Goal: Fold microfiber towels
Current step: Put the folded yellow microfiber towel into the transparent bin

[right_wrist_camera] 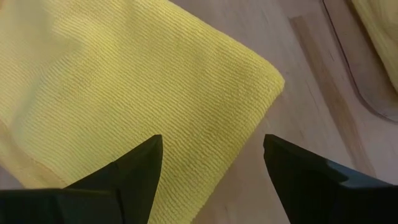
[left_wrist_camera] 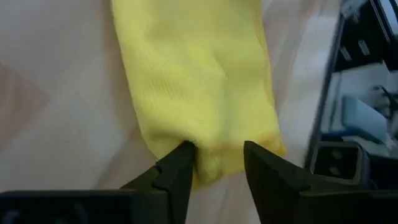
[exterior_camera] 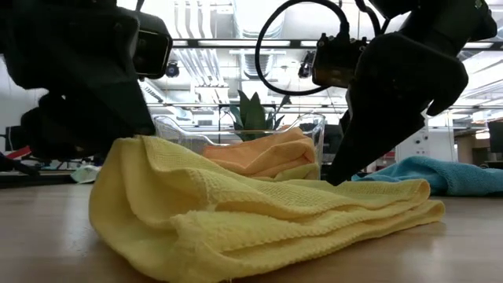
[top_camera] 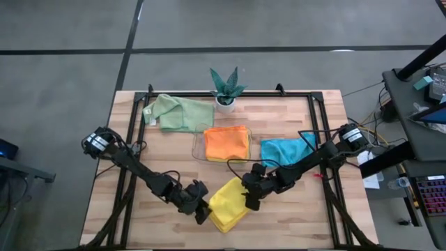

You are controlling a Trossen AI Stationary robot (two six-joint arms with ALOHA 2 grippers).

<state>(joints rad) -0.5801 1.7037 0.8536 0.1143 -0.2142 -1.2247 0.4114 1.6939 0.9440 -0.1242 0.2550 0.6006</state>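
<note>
A yellow microfiber towel (top_camera: 227,202) lies folded in several layers on the table near its front edge. My left gripper (left_wrist_camera: 217,152) stands open at its left end, one finger on either side of that narrow end (left_wrist_camera: 211,163). My right gripper (right_wrist_camera: 211,146) is partly open over the towel's right part, near a folded corner (right_wrist_camera: 270,78). An orange towel (top_camera: 226,143) lies folded in the clear tray (top_camera: 198,146). A teal towel (top_camera: 284,150) lies right of the tray, and a pale green one (top_camera: 178,113) lies at the far left. My left gripper has the yellow towel's narrow end (left_wrist_camera: 211,163) between its parted fingers, slanting down from the table's left. One fingertip (left_wrist_camera: 180,155) meets the cloth's edge in the picture; whether it touches, I cannot tell. The towel's left end is bunched up off the table.
A small potted plant (top_camera: 226,89) stands at the far edge, behind the tray. Black frame rails (top_camera: 125,167) run along the table's left and right sides. Bare wood shows at the front left and front right.
</note>
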